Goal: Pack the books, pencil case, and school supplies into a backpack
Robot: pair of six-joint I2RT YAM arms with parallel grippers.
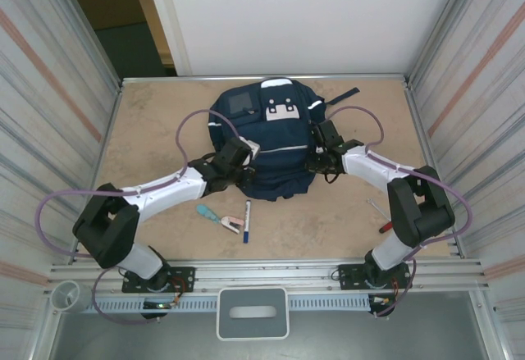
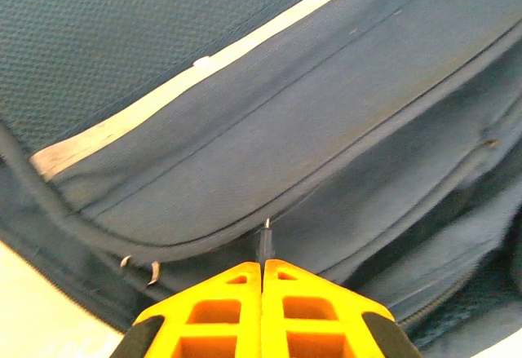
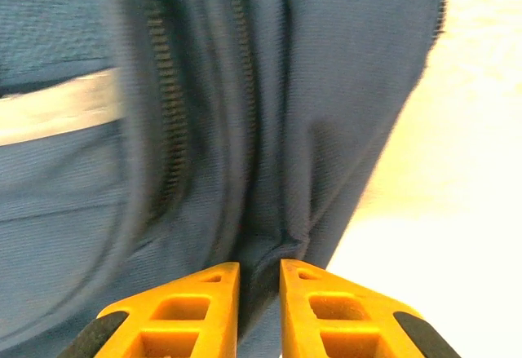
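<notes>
One backpack [image 3: 326,89] fold, between right gripper [image 3: 259,275] fingertips [image 3: 218,283]

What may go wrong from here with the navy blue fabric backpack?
The left pincer holds what looks like a small dark zipper tab at its very tip; it may slip out. The right pincer nips a thin fold of the navy blue fabric backpack; pulling may drag the whole bag instead of opening it.

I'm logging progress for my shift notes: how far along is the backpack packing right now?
Done: nothing confirmed; the backpack hides its contents. In hand: the left gripper is shut on a zipper pull, the right gripper pinches the bag's side fabric, apparently working the zip. Remaining: the marker and the teal-and-pink stapler lie on the table.
</notes>
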